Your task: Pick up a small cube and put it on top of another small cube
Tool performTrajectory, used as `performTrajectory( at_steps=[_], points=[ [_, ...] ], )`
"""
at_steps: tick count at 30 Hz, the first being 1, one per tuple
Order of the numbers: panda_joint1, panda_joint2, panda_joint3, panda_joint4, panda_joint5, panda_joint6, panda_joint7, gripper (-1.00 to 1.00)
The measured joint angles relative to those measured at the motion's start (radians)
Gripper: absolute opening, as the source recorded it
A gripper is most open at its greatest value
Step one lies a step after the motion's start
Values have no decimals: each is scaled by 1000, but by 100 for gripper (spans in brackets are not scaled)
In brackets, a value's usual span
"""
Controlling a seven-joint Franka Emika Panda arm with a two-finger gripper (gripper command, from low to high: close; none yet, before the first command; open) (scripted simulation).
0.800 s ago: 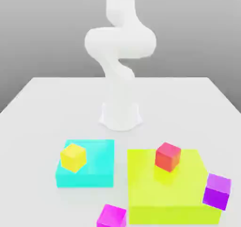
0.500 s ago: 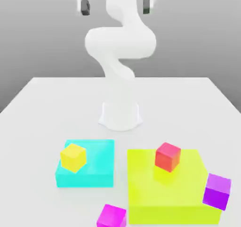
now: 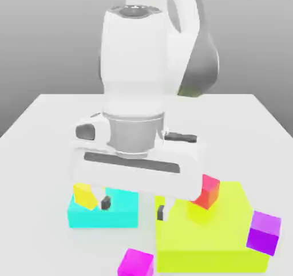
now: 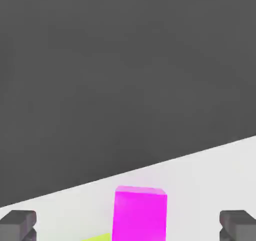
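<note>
Claw (image 3: 133, 207): spread wide, holding nothing, above the desk (image 3: 40, 126). Pink cube (image 3: 136, 263): on the desk, just beside the lime block (image 3: 229, 235). Red cube (image 3: 208, 190): atop the lime block.

magenta small cube (image 3: 136, 263), red cube (image 3: 208, 190), lime block (image 3: 229, 229)

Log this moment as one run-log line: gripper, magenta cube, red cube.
gripper: open, empty, above table | small magenta cube: on white table, ungrasped | small red cube: on lime block | stacking: not done
</note>
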Motion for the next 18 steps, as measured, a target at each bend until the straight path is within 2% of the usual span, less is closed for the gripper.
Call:
performTrajectory(
  at_steps=[7,8,14,18],
  points=[
    [5,253,-8,16,5,150,28,0],
    [6,281,-10,21,4,172,29,-100],
    [6,295,-10,23,2,184,31,-100],
    [2,197,-5,5,8,104,27,-100]
  ],
)
